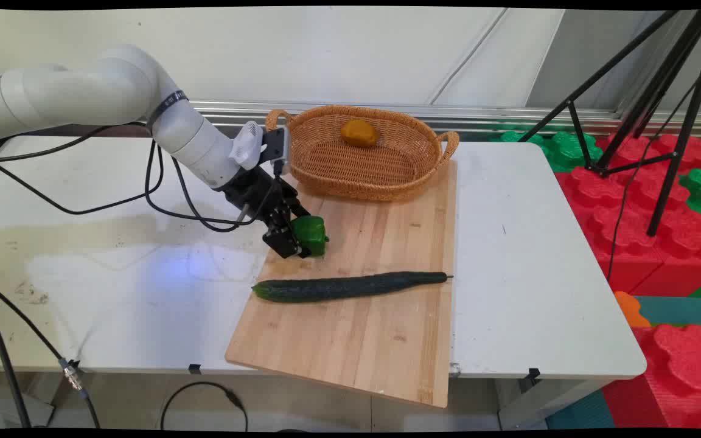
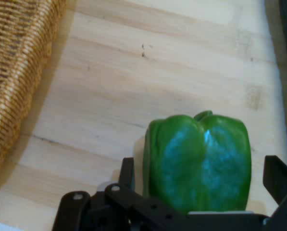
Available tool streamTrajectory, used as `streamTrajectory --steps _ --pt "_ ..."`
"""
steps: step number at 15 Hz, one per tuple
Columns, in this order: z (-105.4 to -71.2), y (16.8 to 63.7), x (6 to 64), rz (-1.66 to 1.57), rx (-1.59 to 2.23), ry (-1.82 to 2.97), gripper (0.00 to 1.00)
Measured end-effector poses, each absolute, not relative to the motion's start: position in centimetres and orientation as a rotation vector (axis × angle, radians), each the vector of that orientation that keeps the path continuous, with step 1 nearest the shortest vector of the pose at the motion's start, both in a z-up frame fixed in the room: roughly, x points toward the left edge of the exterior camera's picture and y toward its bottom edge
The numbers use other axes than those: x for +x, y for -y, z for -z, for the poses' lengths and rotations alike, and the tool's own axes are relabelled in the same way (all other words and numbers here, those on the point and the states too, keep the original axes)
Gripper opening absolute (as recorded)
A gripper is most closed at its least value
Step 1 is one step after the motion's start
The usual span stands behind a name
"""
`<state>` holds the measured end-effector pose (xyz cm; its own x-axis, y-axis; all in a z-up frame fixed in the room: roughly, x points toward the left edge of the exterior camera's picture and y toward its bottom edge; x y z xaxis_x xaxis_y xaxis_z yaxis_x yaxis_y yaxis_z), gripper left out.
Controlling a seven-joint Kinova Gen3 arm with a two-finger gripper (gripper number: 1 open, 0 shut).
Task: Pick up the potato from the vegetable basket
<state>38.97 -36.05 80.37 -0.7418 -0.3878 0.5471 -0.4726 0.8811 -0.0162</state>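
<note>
A green bell pepper [image 1: 313, 235] rests on the wooden cutting board [image 1: 387, 340], near the board's left edge. My gripper [image 1: 294, 236] is low over the board and open, one finger on each side of the pepper. In the hand view the pepper [image 2: 198, 161] stands between the fingers [image 2: 127, 169], with a small gap showing on both sides. A long dark cucumber [image 1: 350, 286] lies across the board, nearer the table's front than the pepper.
A wicker basket [image 1: 399, 176] sits at the board's far end with an orange-yellow fruit [image 1: 359, 132] inside; its wall [image 2: 13, 72] fills the hand view's left side. A black tripod [image 1: 648, 109] and red and green foam blocks [image 1: 661, 243] stand right of the table.
</note>
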Motion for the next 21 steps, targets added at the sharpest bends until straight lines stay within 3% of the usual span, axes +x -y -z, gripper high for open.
streamTrajectory --steps 10,21 --pt "-85.4 34.2 41.1 -0.239 0.590 2.431 1.00" --pt "-92.1 29.9 47.8 -0.286 0.607 2.358 1.00"
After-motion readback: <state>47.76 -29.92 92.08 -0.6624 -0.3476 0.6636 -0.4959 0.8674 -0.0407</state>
